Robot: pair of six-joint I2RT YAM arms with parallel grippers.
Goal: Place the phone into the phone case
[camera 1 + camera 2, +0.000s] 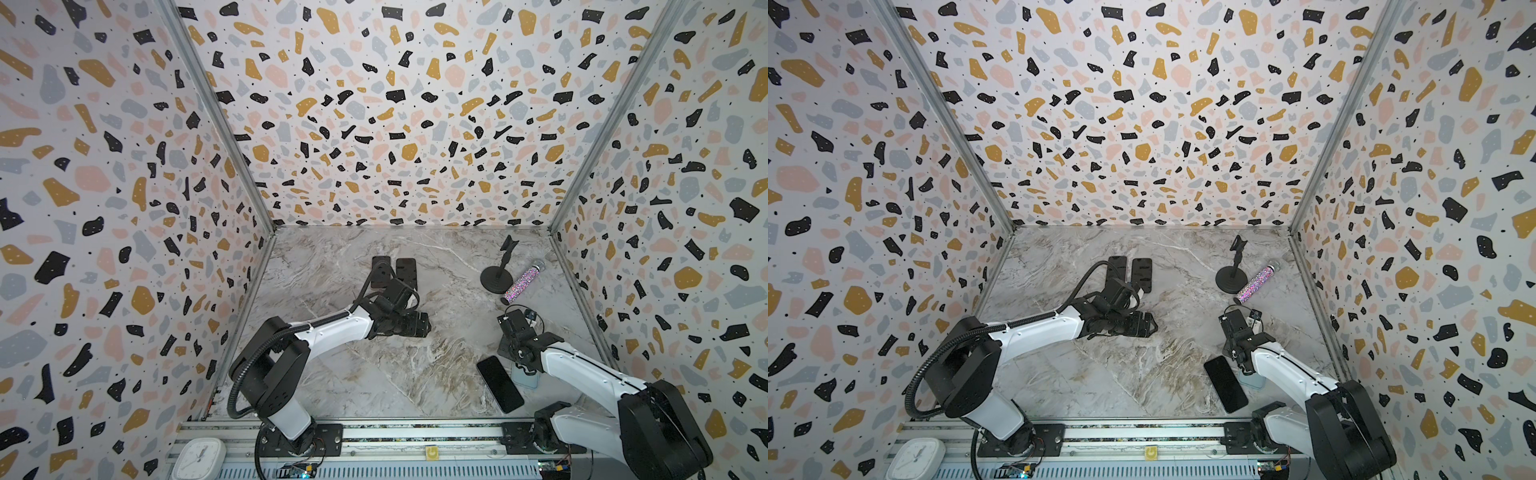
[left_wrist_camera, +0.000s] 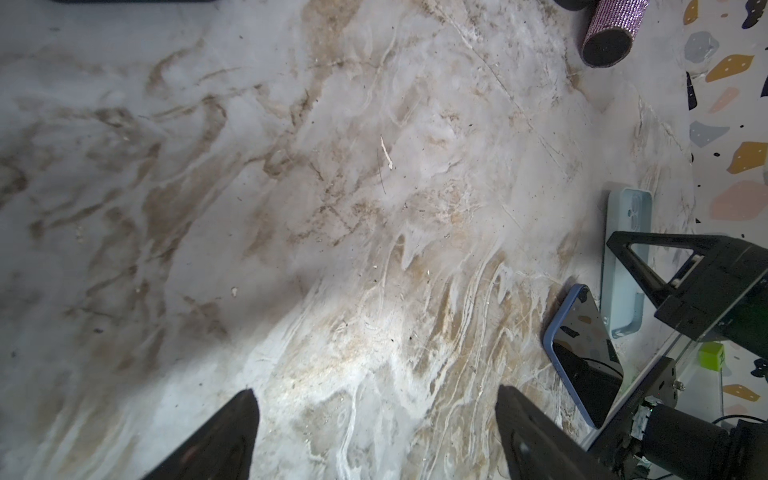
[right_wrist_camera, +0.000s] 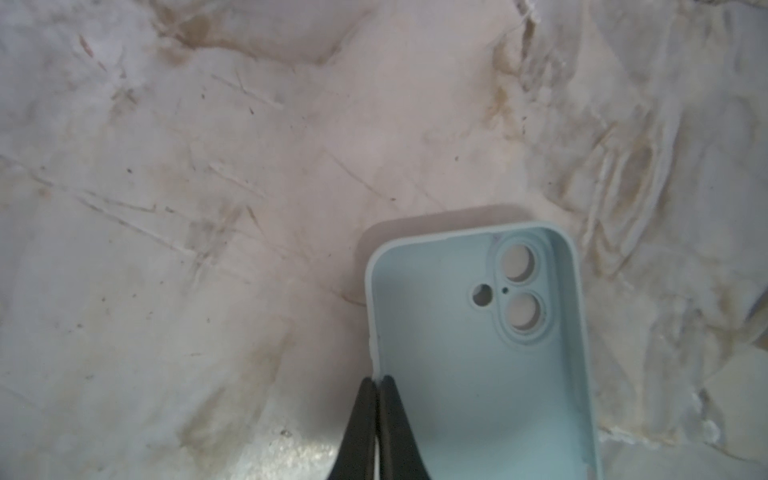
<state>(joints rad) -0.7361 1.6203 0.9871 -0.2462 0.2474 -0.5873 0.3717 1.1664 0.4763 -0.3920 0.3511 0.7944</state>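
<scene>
Free passage: the bare marble table (image 1: 415, 374) between the left arm (image 1: 332, 328) and the phone (image 1: 500, 383), from mid-table to the front edge.

Obstructions, right front: the phone lies just beside the phone case (image 3: 457, 353), and the right arm (image 1: 582, 370) overhangs the case.

Obstructions, rear: two black plates (image 1: 406, 268) beyond the left arm; a stand (image 1: 494, 279) and a glitter microphone (image 1: 519, 282) at right rear.
</scene>
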